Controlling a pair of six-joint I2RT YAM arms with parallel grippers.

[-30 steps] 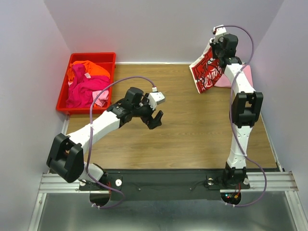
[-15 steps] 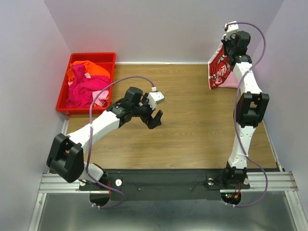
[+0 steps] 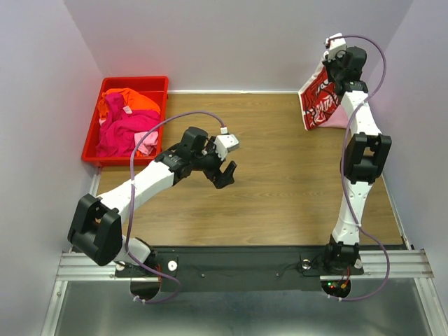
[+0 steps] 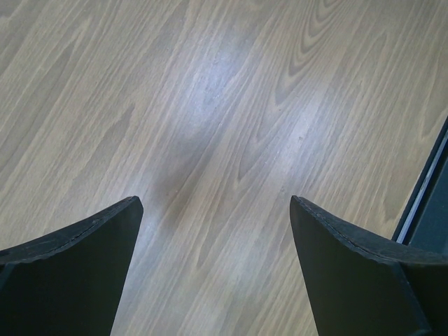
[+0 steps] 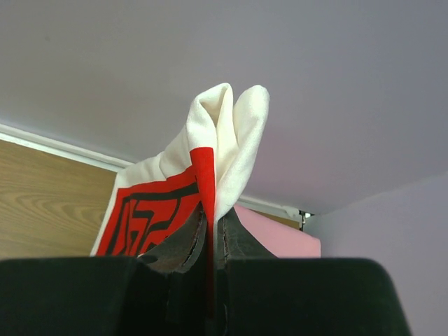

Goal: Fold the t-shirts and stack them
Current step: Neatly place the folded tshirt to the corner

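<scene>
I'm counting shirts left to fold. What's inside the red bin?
The red bin holds a crumpled orange shirt, a magenta shirt and a pale pink piece, heaped together. Whatever lies beneath them is covered.

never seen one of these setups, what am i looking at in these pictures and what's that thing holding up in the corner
This is a robot: a left arm and a right arm bolted at the near edge of a wooden table, each ending in a two-finger gripper. The wide picture comes from a fixed camera above and behind them. The other two come from small cameras on the wrists, so the dark shapes at the bottom are each arm's own fingers. The left gripper hangs open over bare wood, holding nothing. The right gripper is shut on a white t-shirt with a red graphic, lifted so it hangs in the far right corner. A pale pink t-shirt lies by it. The red bin at far left holds an orange t-shirt and a magenta t-shirt.
</scene>
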